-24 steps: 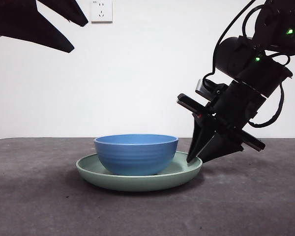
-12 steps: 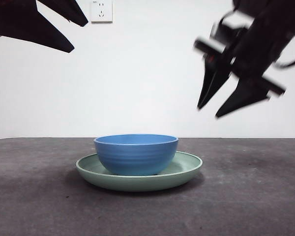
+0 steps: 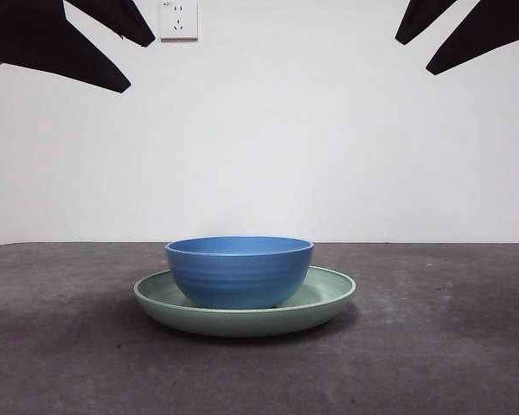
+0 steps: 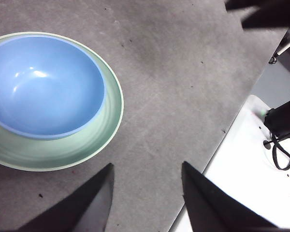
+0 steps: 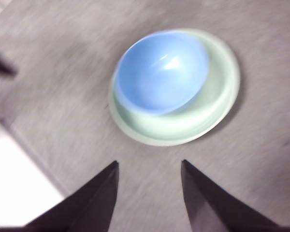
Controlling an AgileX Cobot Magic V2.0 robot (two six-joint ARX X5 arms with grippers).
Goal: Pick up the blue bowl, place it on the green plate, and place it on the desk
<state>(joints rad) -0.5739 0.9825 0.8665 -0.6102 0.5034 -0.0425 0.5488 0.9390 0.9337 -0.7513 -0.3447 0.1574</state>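
change: right hand (image 3: 467,33) has lifted clear from the plate's 3 o'clock rim, jaws apart, empty
left hand (image 4: 146,193): open, empty, waiting
bowl (image 3: 239,270): sits on plate (image 3: 329,296), mid tabletop (image 3: 432,346)
task: looks finished

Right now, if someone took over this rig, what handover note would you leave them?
Left tool: open, empty, raised above the desk.
Right tool: open, empty, also raised high over the dishes.
The blue bowl sits upright in the green plate, off-centre; the plate rests flat on the desk.
Done: bowl on plate, plate on desk.
Left: nothing visible; both arms are clear.
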